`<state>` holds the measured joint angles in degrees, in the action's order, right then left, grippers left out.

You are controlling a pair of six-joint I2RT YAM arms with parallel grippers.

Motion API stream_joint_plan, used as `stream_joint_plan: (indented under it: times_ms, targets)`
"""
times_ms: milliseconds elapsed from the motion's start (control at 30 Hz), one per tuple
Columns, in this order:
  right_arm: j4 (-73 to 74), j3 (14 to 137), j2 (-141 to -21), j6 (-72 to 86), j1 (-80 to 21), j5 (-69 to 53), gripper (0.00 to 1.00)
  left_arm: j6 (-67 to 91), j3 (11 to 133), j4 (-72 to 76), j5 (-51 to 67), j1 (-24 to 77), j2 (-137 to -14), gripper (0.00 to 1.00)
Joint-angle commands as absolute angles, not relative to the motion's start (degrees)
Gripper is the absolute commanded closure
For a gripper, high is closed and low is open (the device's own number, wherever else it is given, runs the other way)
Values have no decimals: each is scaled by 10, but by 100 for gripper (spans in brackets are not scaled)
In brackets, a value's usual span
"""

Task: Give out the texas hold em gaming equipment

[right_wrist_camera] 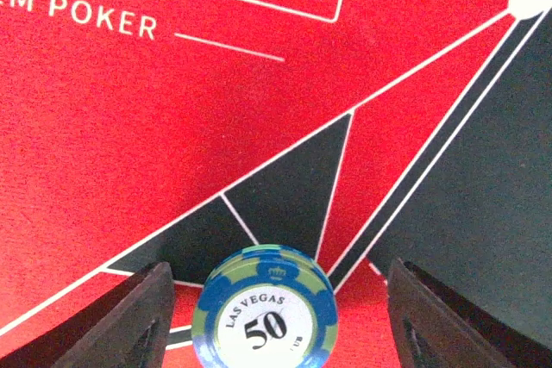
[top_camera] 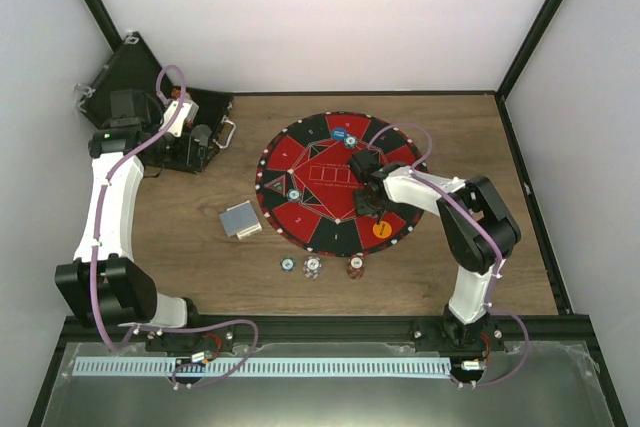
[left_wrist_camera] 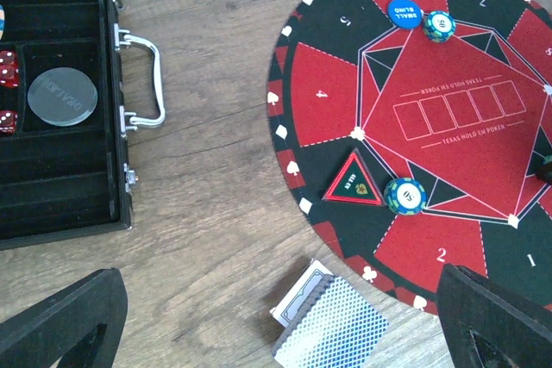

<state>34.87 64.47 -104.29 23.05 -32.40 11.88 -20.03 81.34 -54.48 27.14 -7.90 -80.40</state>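
Top view: round red-and-black mat (top_camera: 300, 162) at centre frame. Card deck (top_camera: 240, 220) on the worktop (top_camera: 190, 247) off the mat's lower left. Poker chips (top_camera: 312, 267) in a row below it. Orange button (top_camera: 381, 229) on the mat's lower right. Left wrist view alone: blue button (left_wrist_camera: 404, 13) legible as small blind, striped chip (left_wrist_camera: 438, 26) just beside it, red dice (left_wrist_camera: 7, 66) in the black case (left_wrist_camera: 52, 178). Left gripper (left_wrist_camera: 280, 273) wide, empty. Right wrist view alone: right gripper (right_wrist_camera: 278, 266) parted, 50 chip (right_wrist_camera: 266, 308) on the mat between its fingers, touching neither.

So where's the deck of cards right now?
In the top view, the deck of cards sits on the table just left of the round mat.
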Motion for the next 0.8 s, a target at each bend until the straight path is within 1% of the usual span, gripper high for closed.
stream_joint_plan:
  times_ms: [0, 133, 267, 333, 567, 767]
  targets:
    - [358, 666, -1024, 239, -321, 127, 27, -209, 829, -548, 275, -83, -798, 0]
    - [386, 688, -981, 241, -345, 141, 24, -208, 829, -546, 276, -83, -800, 0]
    - [408, 721, -946, 242, -417, 134, 22, -205, 829, -543, 277, -83, -801, 0]
    - [421, 736, -941, 242, -458, 121, 19, -204, 831, -542, 278, -83, -802, 0]
    - [434, 748, -959, 249, -586, 83, 7, -204, 828, -543, 275, -83, -801, 0]
    - [435, 731, -996, 256, -642, 79, 6, -204, 828, -543, 276, -83, -800, 0]
